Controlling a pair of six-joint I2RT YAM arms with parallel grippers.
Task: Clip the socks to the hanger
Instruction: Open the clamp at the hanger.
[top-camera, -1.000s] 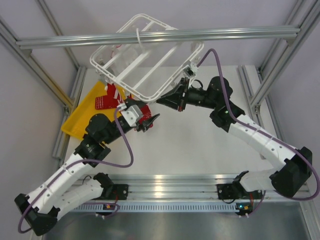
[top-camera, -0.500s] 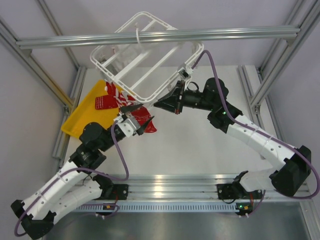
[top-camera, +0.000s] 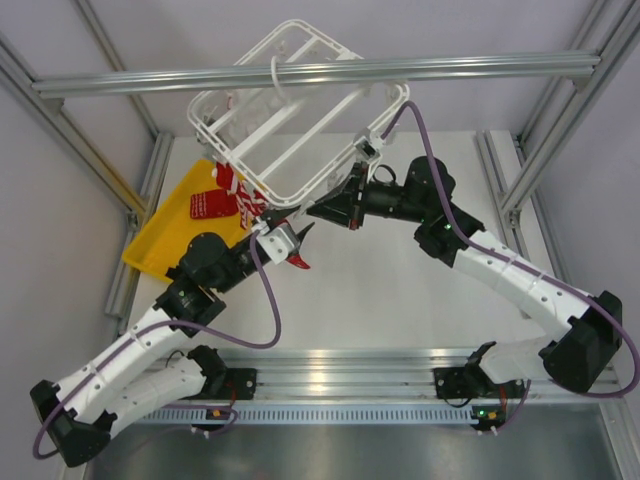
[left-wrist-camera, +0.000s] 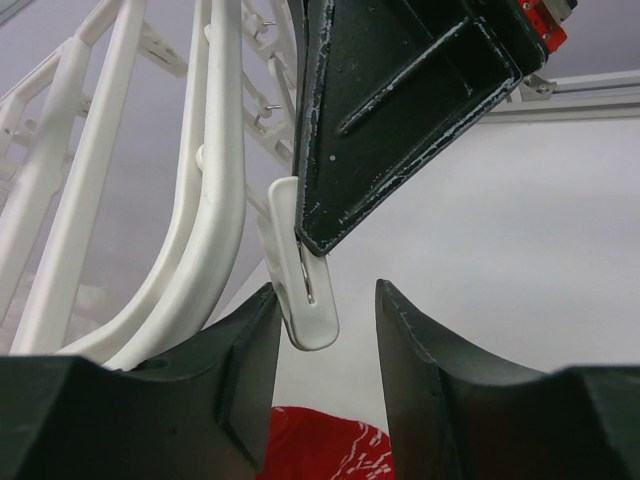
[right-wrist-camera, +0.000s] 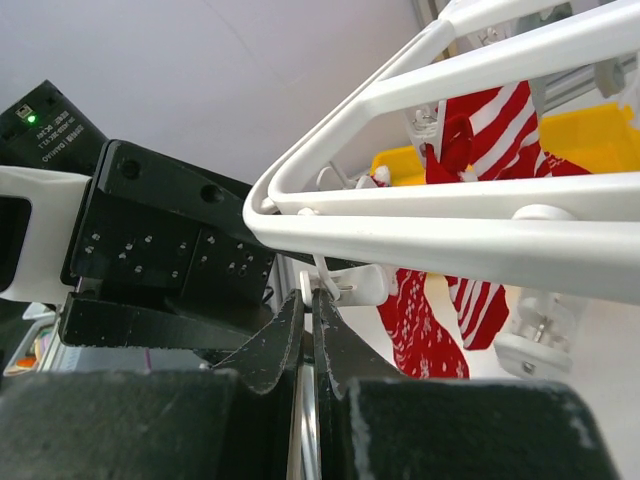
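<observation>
The white hanger hangs tilted from the top beam. My right gripper is shut on the top of a small white clip at the hanger's near edge. My left gripper is just below that clip, whose tip hangs between its spread fingertips. A red sock with white markings shows low behind its open jaws, and the sock hangs down in the top view. Red-and-white socks hang from clips on the hanger's left side and also show in the right wrist view.
A yellow tray lies at the left with a red sock on it. Grey aluminium beams frame the cell and cross above the hanger. The right gripper's black finger fills the upper left wrist view.
My left gripper has hardly moved and is just under the clip held by the right gripper. The hanger has swung slightly right. The right gripper has hardly moved.
</observation>
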